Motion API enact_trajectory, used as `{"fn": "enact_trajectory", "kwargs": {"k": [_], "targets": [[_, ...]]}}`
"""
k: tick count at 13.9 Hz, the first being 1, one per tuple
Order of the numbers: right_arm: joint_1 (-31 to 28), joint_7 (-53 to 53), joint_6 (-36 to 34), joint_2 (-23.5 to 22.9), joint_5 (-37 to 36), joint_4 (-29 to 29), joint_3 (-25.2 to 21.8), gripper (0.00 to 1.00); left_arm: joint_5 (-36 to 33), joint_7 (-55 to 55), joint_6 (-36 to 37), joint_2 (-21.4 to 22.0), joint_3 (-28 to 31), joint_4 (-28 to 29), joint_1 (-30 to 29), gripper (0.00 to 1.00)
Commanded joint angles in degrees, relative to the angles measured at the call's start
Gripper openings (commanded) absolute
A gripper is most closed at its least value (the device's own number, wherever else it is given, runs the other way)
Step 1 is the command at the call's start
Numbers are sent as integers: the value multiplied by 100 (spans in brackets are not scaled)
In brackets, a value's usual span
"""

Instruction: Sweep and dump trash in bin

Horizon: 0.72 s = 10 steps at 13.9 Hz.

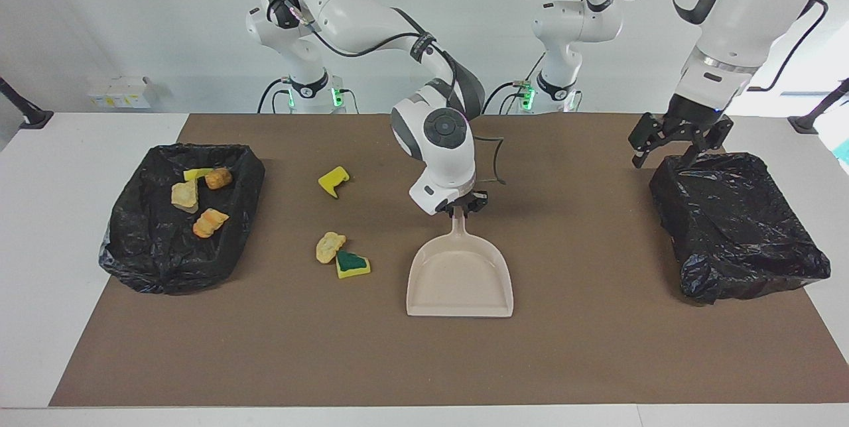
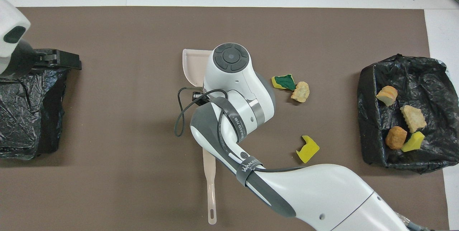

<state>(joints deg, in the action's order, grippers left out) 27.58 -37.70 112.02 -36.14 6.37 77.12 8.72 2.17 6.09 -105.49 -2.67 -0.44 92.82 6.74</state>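
right arm [image 2: 233, 91] covers most of the dustpan [image 2: 192, 64]; three scraps [image 2: 300, 91] beside it.

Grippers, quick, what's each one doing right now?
Left gripper: open, empty, over the empty bin.
Right gripper: holding the dustpan handle.

A brown mat [image 1: 570, 347] covers the white worktop [image 1: 60, 215]. On it lie a dustpan [image 1: 459, 279], a brush [image 2: 210, 184], three scraps [image 1: 337, 257] and two black-lined bins [image 1: 176, 215].
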Motion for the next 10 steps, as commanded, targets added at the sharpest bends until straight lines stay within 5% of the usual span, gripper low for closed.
{"fn": "enact_trajectory", "kwargs": {"k": [1,4,10], "targets": [[-15,-35,320,19,31,-136,-11,100,-58,155,-112,-49,70,-89,100,100],[-112,-35,207,264,49,144,-11,100,-59,199,-112,-84,61,-89,213,100],[125,-44,241,1520,66,1786,-2,100,-50,893,-305,-392,61,-133,679,100]]}}
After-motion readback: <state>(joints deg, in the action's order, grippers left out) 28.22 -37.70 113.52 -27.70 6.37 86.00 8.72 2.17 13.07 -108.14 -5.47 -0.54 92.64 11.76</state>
